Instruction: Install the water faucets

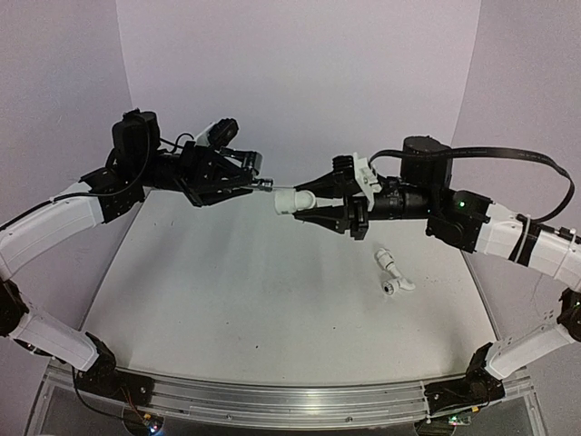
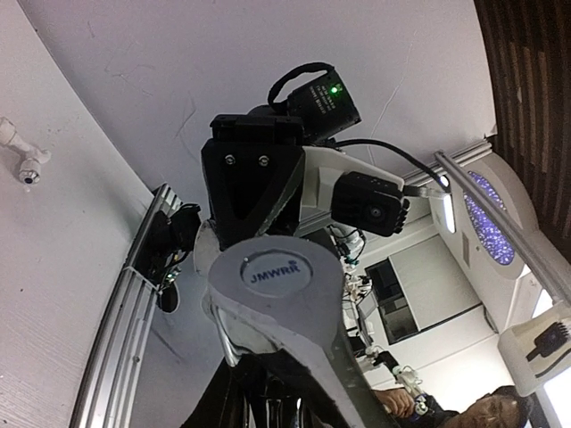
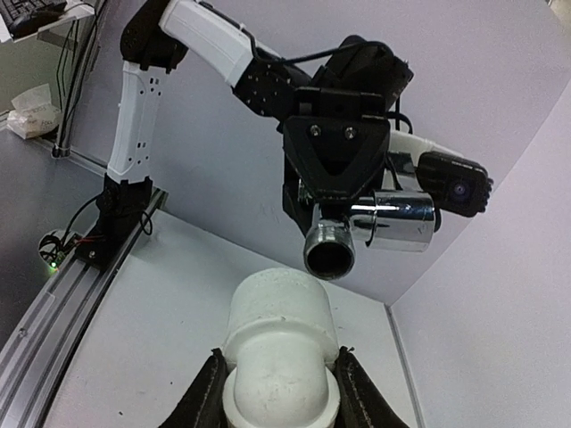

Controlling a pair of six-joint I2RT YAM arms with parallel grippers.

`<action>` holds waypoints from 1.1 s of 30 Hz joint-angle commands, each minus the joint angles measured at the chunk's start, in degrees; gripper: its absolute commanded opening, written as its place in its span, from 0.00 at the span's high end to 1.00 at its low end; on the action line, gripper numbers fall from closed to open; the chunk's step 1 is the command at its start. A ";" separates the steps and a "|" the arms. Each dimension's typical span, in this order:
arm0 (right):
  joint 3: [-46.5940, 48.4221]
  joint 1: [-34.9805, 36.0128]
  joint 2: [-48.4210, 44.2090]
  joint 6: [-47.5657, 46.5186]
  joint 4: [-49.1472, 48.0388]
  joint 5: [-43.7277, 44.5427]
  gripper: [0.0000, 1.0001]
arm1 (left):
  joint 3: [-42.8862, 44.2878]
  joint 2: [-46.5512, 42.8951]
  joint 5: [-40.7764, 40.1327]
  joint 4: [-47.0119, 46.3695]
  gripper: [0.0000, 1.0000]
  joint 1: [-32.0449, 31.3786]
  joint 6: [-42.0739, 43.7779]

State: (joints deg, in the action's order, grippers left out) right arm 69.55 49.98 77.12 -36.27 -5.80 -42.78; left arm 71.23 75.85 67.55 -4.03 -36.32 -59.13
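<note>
My left gripper (image 1: 247, 183) is shut on a chrome metal faucet (image 1: 262, 184) and holds it in mid-air. In the right wrist view the faucet (image 3: 375, 227) shows an open threaded end facing me. My right gripper (image 1: 305, 202) is shut on a white pipe fitting (image 1: 286, 201) with a round collar. The fitting's end is level with the faucet's tip and almost touches it. The fitting (image 3: 281, 343) sits between my right fingers (image 3: 203, 397). In the left wrist view the faucet's grey cap (image 2: 275, 272) marked JMWRR hides the fitting.
One more white fitting lies on the white table (image 1: 236, 291) at the right, below my right arm. It shows in the left wrist view (image 2: 22, 162). White walls stand at the back and sides. A metal rail (image 1: 272, 400) runs along the near edge.
</note>
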 commanded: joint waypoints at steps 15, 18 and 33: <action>9.77 0.12 3.69 2.82 -13.18 -6.52 1.00 | 2.38 -1.04 -3.02 -20.11 1.00 0.28 -18.24; 9.98 0.09 4.42 2.87 -13.22 -6.59 1.00 | 1.53 -1.46 -3.98 -22.07 1.00 0.28 -21.31; 7.74 -4.95 3.76 5.39 -13.14 -10.07 1.00 | -5.43 -3.67 -14.58 -23.81 1.00 0.19 -47.87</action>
State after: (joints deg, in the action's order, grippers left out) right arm 77.02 46.05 81.71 -32.94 -16.27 -50.22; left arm 65.80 75.70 56.26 -23.56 -36.05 -101.19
